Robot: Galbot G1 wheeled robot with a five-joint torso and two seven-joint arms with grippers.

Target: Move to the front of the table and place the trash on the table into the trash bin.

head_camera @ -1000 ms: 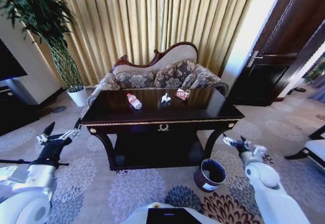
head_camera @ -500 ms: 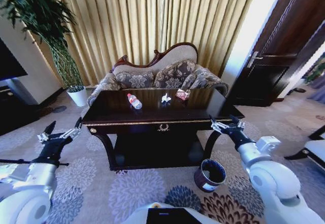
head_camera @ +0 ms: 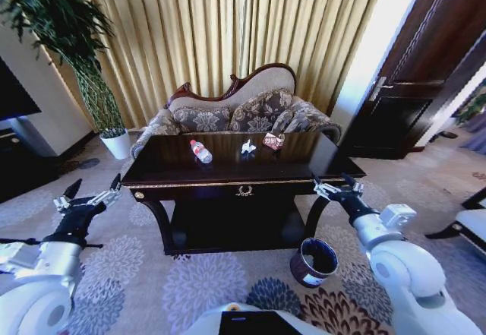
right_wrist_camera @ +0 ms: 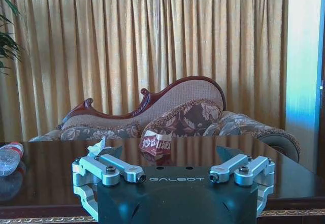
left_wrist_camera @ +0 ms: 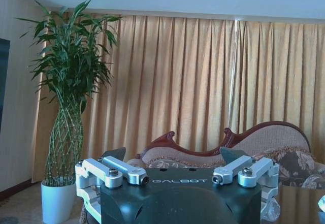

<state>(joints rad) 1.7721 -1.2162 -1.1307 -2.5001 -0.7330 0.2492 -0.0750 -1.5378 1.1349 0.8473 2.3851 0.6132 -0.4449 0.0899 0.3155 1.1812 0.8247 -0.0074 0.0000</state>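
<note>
The dark glossy table (head_camera: 228, 169) stands in front of me with its gold emblem facing me. The trash lies along its far side: a clear bottle with a red label (head_camera: 200, 151), a white crumpled paper (head_camera: 247, 147) and a red-and-white wrapper (head_camera: 272, 140). The wrapper (right_wrist_camera: 155, 146) and the bottle (right_wrist_camera: 8, 158) show across the tabletop in the right wrist view. The dark round trash bin (head_camera: 314, 260) sits on the carpet by the table's front right leg. My right gripper (head_camera: 334, 186) is open at the table's front right corner. My left gripper (head_camera: 85, 197) is open, left of the table.
A patterned sofa (head_camera: 235, 111) stands behind the table before gold curtains. A tall plant in a white pot (head_camera: 115, 143) is at the back left. A dark door (head_camera: 410, 84) is at the right, and a chair edge (head_camera: 463, 225) at far right. Floral carpet surrounds the table.
The right arm rose and reached forward to the table's front right corner a second ago, then held nearly still. The left gripper drifted slightly.
</note>
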